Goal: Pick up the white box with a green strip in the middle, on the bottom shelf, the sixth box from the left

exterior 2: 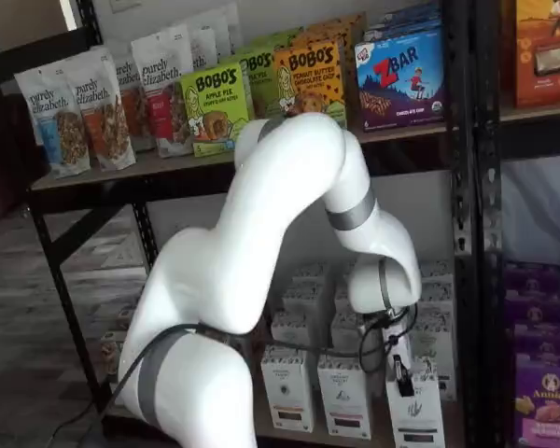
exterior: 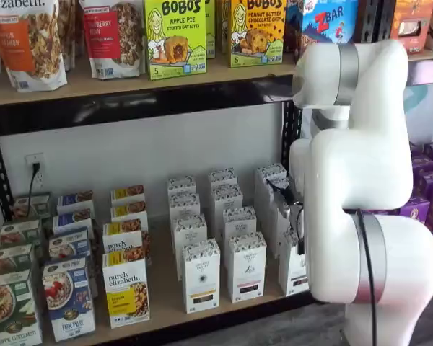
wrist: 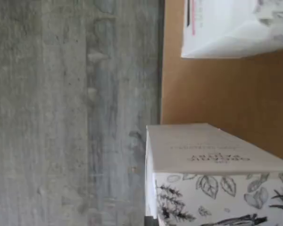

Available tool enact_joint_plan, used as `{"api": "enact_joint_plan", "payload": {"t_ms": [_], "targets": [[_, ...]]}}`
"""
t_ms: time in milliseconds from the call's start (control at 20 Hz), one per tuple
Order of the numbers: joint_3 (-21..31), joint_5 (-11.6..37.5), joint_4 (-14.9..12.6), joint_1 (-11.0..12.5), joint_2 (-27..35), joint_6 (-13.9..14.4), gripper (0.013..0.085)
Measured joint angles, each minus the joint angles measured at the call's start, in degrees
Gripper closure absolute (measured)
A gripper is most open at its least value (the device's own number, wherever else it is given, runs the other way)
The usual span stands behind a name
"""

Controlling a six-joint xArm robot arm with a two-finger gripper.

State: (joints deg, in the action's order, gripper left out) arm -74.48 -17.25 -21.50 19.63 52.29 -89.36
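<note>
The white box point(exterior 2: 418, 415) stands at the right end of the front row on the bottom shelf point(exterior: 159, 303). In a shelf view the arm hides only the right edge of the white box point(exterior: 291, 268), and a dark band low on its face shows. My gripper point(exterior 2: 402, 371) reaches down onto the box's top, with one black finger lying against its upper face. In the other shelf view the gripper point(exterior: 297, 229) shows only as black parts beside the arm. The wrist view shows the white box point(wrist: 217, 188) close up, with its leaf-patterned side and logo panel, over the tan bottom shelf point(wrist: 217, 94).
More white cartons point(exterior: 245, 265) fill the rows to the left and behind. Granola boxes point(exterior: 126, 292) stand further left. A black upright point(exterior 2: 467, 233) and purple boxes point(exterior 2: 546, 392) are at the right. Another white carton point(wrist: 236, 28) and the grey floor point(wrist: 61, 117) show in the wrist view.
</note>
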Motion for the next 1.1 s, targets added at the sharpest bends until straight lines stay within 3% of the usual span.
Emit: {"api": "enact_joint_plan", "payload": {"t_ms": [250, 500, 700, 850, 1000, 1100], "targets": [[7.01, 1.78, -6.06, -0.06, -3.87, 6.18, 0.049], [15.29, 3.44, -7.8, -0.53, -9.77, 8.6, 0.049], [22.6, 3.99, -12.37, -1.48, -15.87, 14.11, 0.049], [27.52, 3.8, -12.09, -2.82, -20.24, 15.2, 0.049], [33.66, 3.99, -13.51, -4.58, -26.04, 18.33, 0.049], [37.76, 3.77, -11.49, -6.34, -30.31, 18.09, 0.049]]}}
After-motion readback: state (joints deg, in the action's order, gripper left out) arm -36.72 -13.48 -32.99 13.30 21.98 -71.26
